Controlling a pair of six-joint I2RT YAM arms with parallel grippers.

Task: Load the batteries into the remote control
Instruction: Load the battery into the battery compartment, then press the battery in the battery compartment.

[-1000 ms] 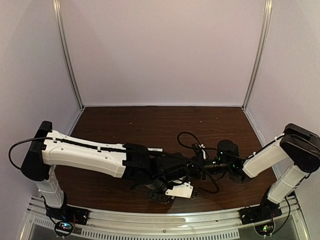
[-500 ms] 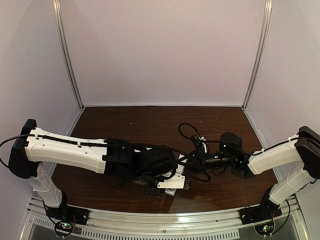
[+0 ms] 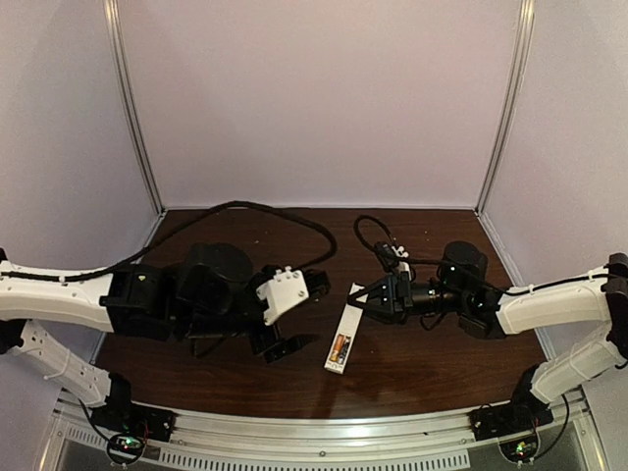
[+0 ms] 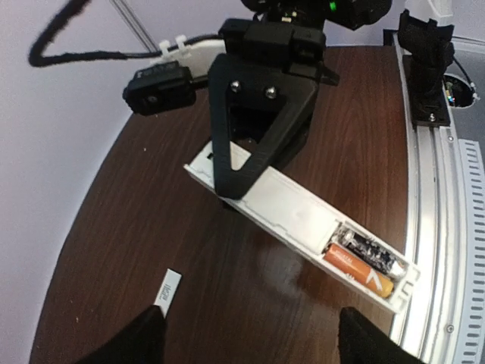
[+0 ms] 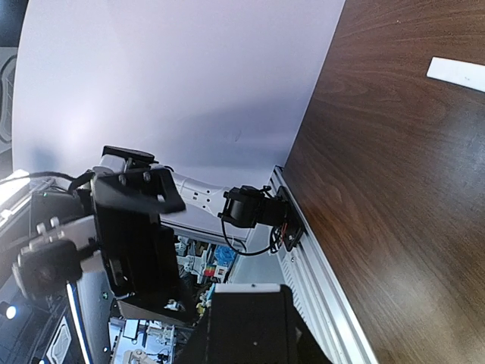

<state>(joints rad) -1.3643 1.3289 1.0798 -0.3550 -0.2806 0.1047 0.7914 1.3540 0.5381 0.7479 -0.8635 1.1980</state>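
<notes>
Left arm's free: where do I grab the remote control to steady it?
Pinch the remote control across its long edges at the plain middle, coming from above. The right gripper covers the far end, and the batteries lie exposed in the near end.

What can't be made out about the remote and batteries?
1. Far end of the remote: left wrist view, covered by right gripper.
2. The black battery's plus end: top view, too small.
3. Tips of the left gripper: left wrist view, blurred at bottom edge.
</notes>
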